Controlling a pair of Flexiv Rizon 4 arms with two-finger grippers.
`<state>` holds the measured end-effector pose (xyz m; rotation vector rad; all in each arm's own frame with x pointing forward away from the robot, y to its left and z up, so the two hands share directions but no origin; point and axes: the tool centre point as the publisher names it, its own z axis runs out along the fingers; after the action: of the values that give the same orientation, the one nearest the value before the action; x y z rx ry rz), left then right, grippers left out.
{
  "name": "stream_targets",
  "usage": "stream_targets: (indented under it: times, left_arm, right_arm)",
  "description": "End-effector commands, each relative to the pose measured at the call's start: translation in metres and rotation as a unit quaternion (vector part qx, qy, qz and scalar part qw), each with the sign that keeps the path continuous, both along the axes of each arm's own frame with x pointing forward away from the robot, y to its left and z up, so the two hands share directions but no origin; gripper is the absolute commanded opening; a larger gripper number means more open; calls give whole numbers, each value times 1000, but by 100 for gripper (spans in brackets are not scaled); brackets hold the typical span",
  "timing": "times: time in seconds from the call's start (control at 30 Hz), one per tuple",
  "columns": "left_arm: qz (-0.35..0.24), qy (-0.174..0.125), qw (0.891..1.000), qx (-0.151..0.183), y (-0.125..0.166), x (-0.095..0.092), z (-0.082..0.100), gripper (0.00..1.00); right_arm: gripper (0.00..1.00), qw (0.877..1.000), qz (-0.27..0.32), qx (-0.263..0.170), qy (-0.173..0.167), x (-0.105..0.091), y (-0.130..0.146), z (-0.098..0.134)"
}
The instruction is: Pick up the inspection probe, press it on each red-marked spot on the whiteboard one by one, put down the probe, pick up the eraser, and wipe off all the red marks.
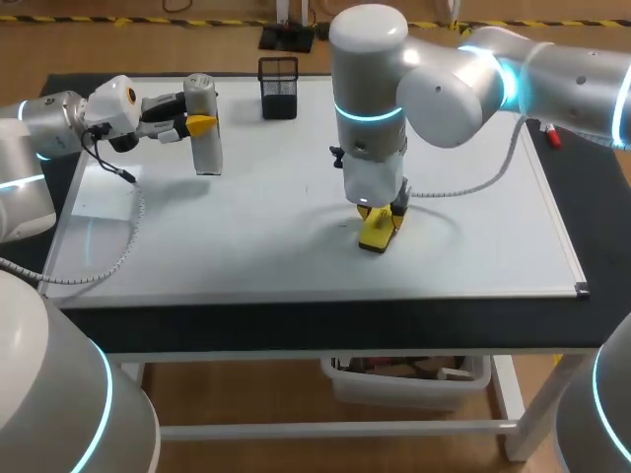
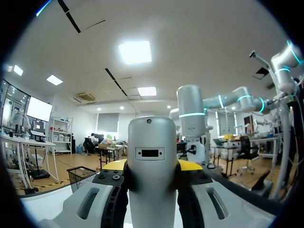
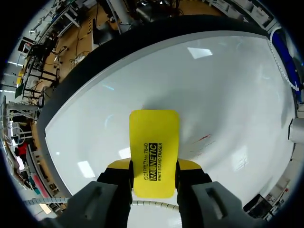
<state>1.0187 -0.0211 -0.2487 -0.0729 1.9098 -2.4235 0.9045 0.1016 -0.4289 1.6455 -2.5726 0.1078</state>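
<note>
The whiteboard lay flat on a black table, filling most of it in the head view. My right pincer stood near the board's middle, pointing straight down, closed on the yellow eraser, whose lower face rested on the board. My left pincer was at the far left, clamped on the grey inspection probe, which it held upright above the board. At the board's far edge stood a black mesh pen holder; what, if anything, was in it I could not tell.

From my left wrist, the probe rose between my two fingers, gripped from both sides. The mesh holder sat ahead and to one side, its inside too dim to read.

From my right wrist, the eraser was pinched between my fingers, flat against the board. A faint red streak showed just beside it.

I judged the wiping step to be in hand, although the probe had not been put down. The next move called for sliding the eraser sideways over that streak, keeping it flat and pressed down.
</note>
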Motion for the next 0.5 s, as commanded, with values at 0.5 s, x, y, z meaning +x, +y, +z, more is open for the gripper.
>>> stream_targets:
  times: [0.5]
  left_arm:
    - [-2,0,1000,0,1,1,1,0]
  right_arm:
    - [0,998,45,19,-29,35,16,39]
